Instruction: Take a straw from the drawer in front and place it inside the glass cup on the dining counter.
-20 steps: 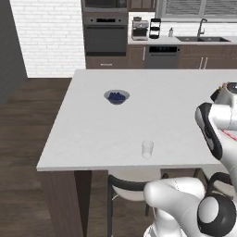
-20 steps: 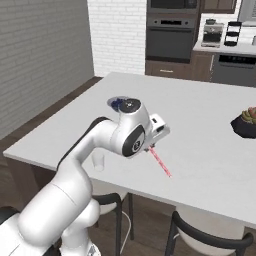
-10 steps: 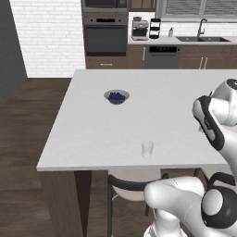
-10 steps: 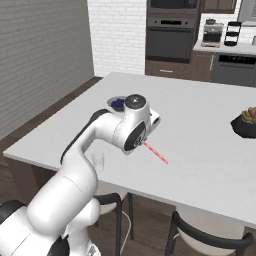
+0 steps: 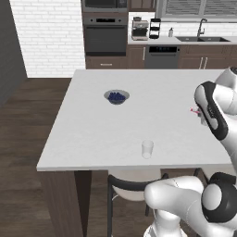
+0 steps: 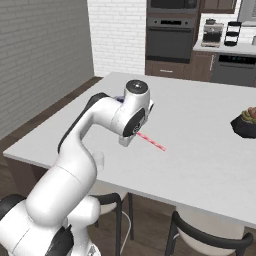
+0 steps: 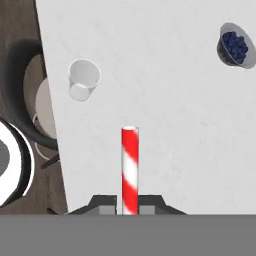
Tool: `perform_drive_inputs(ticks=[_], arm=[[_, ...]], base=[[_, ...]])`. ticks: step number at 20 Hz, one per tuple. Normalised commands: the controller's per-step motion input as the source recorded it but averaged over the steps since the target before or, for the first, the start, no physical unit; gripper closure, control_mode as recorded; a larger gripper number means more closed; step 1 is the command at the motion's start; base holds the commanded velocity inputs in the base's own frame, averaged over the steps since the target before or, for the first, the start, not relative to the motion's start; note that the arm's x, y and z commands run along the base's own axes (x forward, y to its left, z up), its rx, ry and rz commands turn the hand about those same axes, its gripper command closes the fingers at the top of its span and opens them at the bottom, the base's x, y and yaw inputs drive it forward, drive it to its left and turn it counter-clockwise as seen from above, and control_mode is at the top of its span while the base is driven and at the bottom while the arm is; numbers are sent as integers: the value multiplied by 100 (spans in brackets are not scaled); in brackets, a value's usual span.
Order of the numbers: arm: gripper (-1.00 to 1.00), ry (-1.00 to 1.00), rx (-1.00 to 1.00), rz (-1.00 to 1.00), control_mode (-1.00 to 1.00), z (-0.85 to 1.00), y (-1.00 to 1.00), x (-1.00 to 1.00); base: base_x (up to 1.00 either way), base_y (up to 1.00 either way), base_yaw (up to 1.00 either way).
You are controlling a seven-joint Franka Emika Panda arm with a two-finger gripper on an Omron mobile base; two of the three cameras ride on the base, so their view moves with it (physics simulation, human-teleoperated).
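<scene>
My gripper (image 7: pixel 130 209) is shut on the straw (image 7: pixel 130 167), a red stick with pale stripes that points out ahead of the fingers. In the right base view the straw (image 6: pixel 150 141) sticks out level from the gripper (image 6: pixel 131 137) above the dining counter (image 6: pixel 200 155). Only its tip (image 5: pixel 194 111) peeks past the arm in the left base view. The glass cup (image 5: pixel 147 149) stands upright and empty near the counter's front edge. In the hand view the glass cup (image 7: pixel 83 79) lies up and left of the straw's end. A drawer is in view under the wall oven.
A grey bowl of blue berries (image 5: pixel 116 96) sits further back on the white top, and the hand view has it (image 7: pixel 235 45) at the upper right. A dark bowl (image 6: pixel 246 123) rests at the counter's right side. Stools (image 5: pixel 134 185) stand under the front edge.
The hand has risen and drawn in over the counter with the straw. The straw has gone from slanting down to nearly level. The cup and bowl stay put.
</scene>
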Motion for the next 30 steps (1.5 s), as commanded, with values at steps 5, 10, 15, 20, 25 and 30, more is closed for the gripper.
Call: perform_drive_inputs(ticks=[5, 10, 15, 20, 25, 30], arm=[[100, 0, 0, 12, -100, 0, 40, -24], [100, 0, 1, 14, -100, -9, 73, -14], [100, 1, 3, 15, -100, -3, 82, -1], [100, 7, 2, 13, -100, -1, 60, 0], [100, 9, 1, 9, -100, -18, 19, 0], [100, 11, 15, 10, -100, -1, 5, 0]], base=[[0, 0, 0], [0, 0, 0], [0, 0, 0], [0, 0, 0], [0, 0, 0], [0, 0, 0]])
